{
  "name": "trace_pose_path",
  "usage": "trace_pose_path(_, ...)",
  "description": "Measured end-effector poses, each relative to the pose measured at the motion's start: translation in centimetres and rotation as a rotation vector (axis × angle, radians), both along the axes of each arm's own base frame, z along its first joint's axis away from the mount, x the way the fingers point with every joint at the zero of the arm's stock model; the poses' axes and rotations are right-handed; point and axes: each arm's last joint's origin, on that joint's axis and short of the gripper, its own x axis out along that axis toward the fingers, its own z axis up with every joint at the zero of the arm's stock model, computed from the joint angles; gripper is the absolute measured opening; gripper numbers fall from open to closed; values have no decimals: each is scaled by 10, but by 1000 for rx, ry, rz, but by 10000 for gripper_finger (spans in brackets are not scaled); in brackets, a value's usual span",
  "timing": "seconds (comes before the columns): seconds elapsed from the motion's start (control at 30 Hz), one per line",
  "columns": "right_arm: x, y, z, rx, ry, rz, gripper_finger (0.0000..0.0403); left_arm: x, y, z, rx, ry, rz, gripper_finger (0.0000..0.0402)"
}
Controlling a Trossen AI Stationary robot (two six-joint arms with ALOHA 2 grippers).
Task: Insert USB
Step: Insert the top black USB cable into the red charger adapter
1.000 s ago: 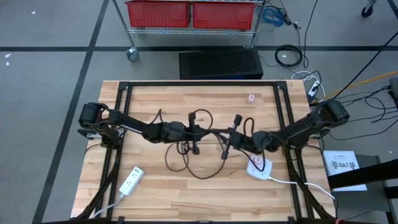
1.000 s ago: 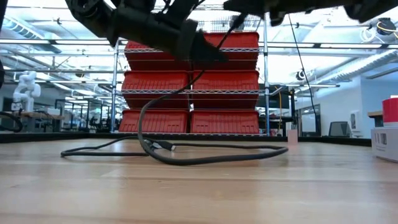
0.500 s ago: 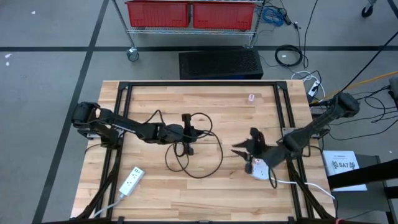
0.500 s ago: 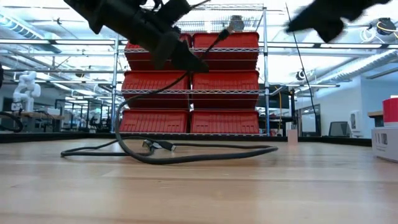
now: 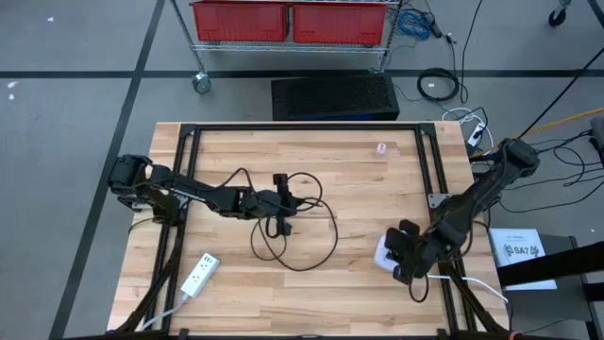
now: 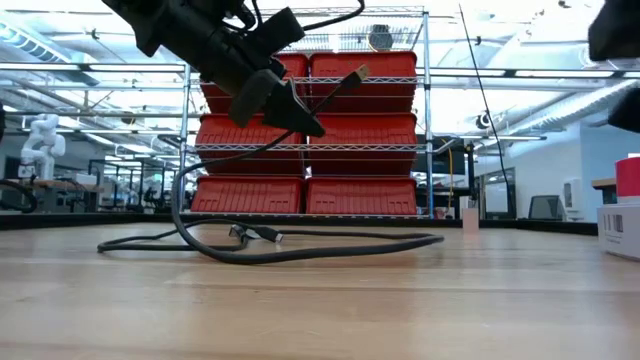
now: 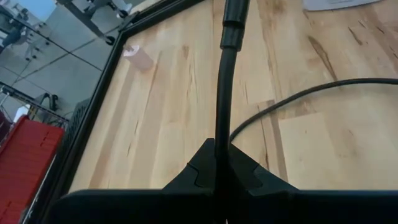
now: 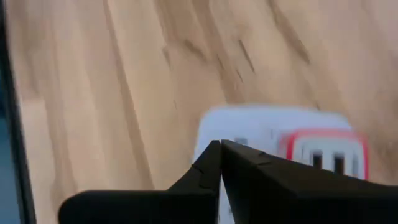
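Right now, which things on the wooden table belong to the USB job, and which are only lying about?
For the job:
- thin black USB cable, pinched in the shut left gripper
- white square charging hub with a red-ringed socket, beneath the shut right gripper

Lying about:
- white oblong power strip, front left
- small pink object, far side

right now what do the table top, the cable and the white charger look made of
Table top: wood, pale butcher-block strips with visible grain, matte to satin finish.
Cable: probably rubber or plastic jacket, black and matte, bending in loose loops.
Charger: likely hard plastic, smooth white shell with a red-ringed port face.
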Motion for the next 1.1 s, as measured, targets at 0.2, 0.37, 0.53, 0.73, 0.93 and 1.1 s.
trace_pose_path(0.2, -8, -2, -12, 0, 200, -40, 0, -1, 0, -1, -4, 16, 4, 9)
trace_pose_path(0.37, -3, -2, -18, -29, 233, -48, 0, -1, 0, -1, -11, 13, 7, 9)
trace_pose_path(0.53, 13, -5, -23, -27, 191, -27, 0, -1, -2, -1, -35, 7, -3, 9)
trace_pose_path(0.73, 36, -15, -28, -31, 130, -11, 0, -1, -7, 0, -39, -4, -26, 9)
trace_pose_path(0.93, 63, -30, -35, -57, 47, 11, 0, 0, -11, 1, -41, -22, -39, 9)
trace_pose_path(1.1, 88, -42, -44, -97, -51, 30, 0, 1, -11, 2, -39, -25, -39, 9)
